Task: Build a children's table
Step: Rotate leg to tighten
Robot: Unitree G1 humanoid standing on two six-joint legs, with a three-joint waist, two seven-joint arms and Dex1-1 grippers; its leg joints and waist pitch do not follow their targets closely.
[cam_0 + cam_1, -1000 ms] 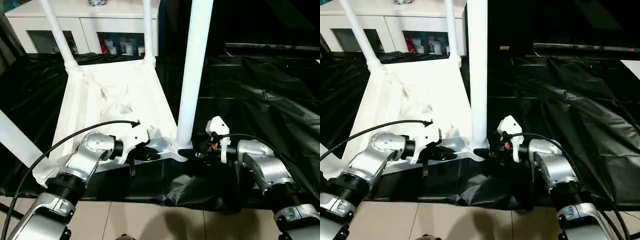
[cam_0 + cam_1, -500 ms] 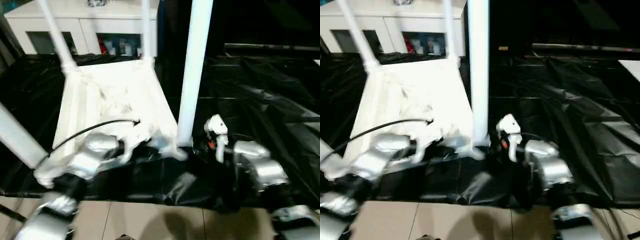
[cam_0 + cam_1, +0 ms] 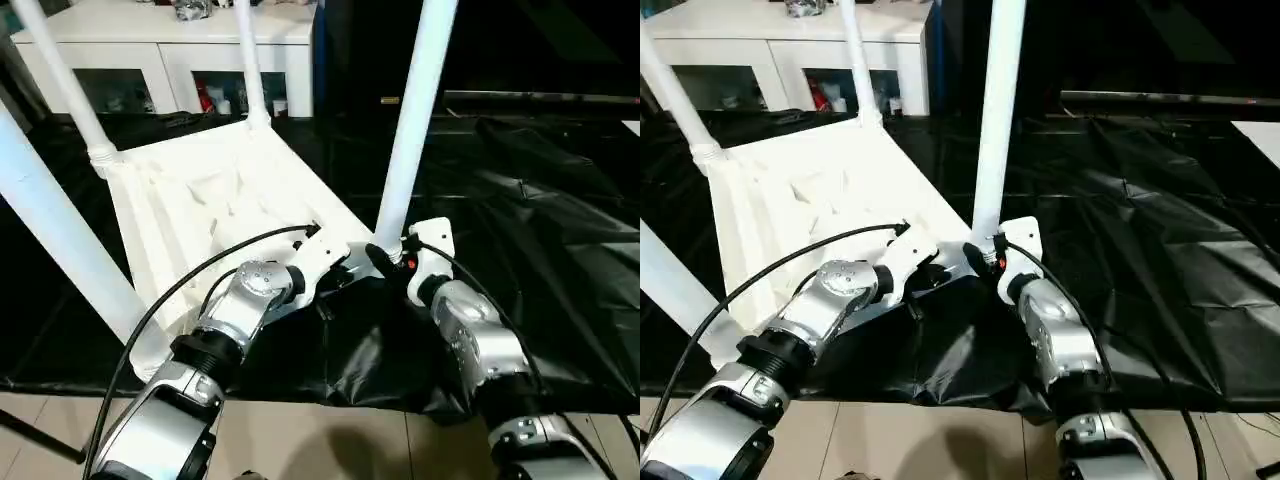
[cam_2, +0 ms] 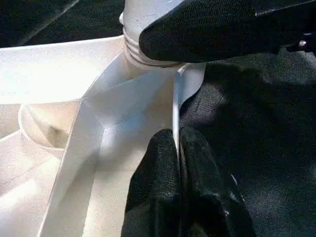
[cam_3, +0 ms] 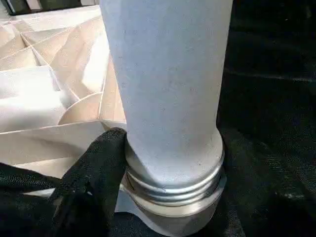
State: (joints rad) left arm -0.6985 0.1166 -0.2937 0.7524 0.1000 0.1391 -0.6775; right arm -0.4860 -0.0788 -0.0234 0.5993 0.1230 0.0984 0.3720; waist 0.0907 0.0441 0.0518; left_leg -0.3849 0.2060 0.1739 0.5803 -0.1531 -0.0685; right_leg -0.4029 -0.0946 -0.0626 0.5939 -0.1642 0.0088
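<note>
The robot is seating a leg into a corner socket of the overturned children's table. The tabletop point(image 3: 200, 215) is lying ribbed side up on black sheeting point(image 3: 540, 210), with the white cabinet point(image 3: 170, 45) behind it. The left gripper point(image 4: 178, 148) is pinching the thin rim of the tabletop right beside the near socket, its 2 black fingers pressed together on the plastic edge. The right gripper point(image 3: 385, 258) is standing at the base of the near leg point(image 3: 412, 130), one finger point(image 5: 96, 168) touching the threaded collar where the leg is entering the socket; whether it is actually clamping the leg I cannot tell.

Several thread rings are showing above the socket in the right wrist view, so by my judgement this leg is not fully screwed home. The next move is probably calling for a firm hold around the leg base and further turning while the left gripper is keeping the top from swivelling.

Counting: 1 tabletop, 4 legs standing up from its corners (2 far ones, the near one being worked, and 1 at the left edge point(image 3: 60, 240)), and 2 grippers
</note>
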